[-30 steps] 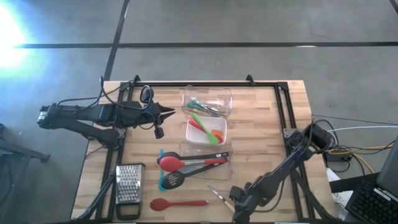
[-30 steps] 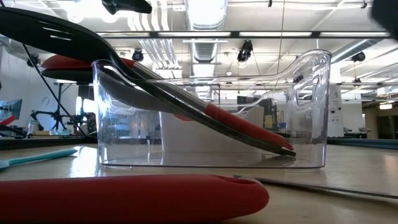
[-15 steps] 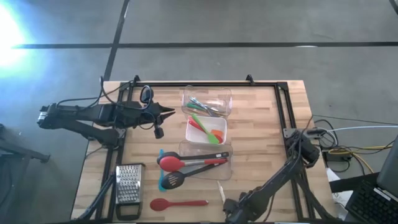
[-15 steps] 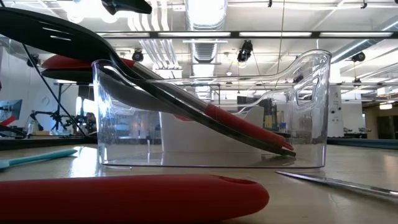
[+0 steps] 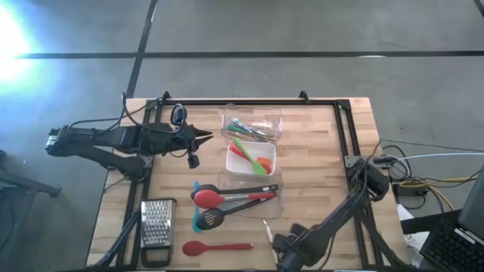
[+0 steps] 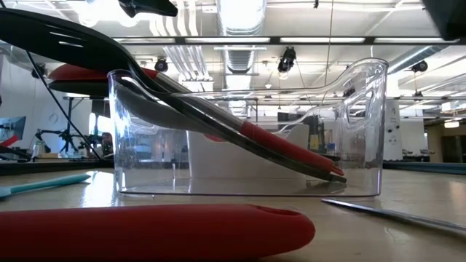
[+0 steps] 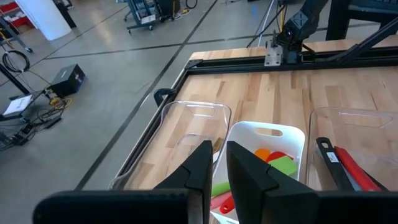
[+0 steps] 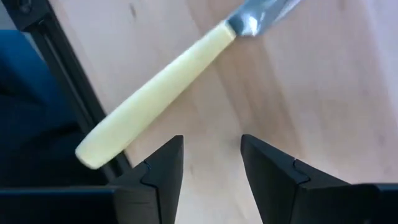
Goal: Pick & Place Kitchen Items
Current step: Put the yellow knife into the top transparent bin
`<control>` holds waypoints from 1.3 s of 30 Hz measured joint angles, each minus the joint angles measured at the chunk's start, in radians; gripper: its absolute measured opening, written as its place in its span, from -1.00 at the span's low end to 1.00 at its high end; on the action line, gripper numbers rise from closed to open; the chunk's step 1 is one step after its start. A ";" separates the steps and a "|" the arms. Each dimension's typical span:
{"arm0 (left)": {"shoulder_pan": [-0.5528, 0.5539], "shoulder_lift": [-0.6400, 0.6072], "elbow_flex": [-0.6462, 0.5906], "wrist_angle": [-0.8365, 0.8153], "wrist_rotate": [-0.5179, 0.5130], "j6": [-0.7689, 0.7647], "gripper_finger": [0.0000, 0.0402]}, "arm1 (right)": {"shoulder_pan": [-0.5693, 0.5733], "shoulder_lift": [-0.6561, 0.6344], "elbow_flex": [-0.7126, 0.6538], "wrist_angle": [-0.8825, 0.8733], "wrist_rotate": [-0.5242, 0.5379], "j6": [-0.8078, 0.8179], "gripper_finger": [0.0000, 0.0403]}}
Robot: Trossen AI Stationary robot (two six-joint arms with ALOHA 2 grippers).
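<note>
Right gripper (image 8: 210,165): at near edge of table (image 5: 318,162), right of centre; fingers apart, empty, just short of pale-handled utensil (image 8: 158,93) lying flat on bare wood, metal end toward nearest clear tub (image 5: 249,196). Left gripper (image 7: 214,171): fingers slightly apart, empty, waiting over far-left part of table. Judged risks: low, slim handle slips or rolls from closing fingers; fingertips scrape wood; utensil pushed toward table's edge frame.
</note>
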 joint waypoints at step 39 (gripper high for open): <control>0.000 0.000 0.000 -0.002 0.000 0.000 -0.75 | 0.031 -0.019 0.117 0.011 0.232 0.208 -0.45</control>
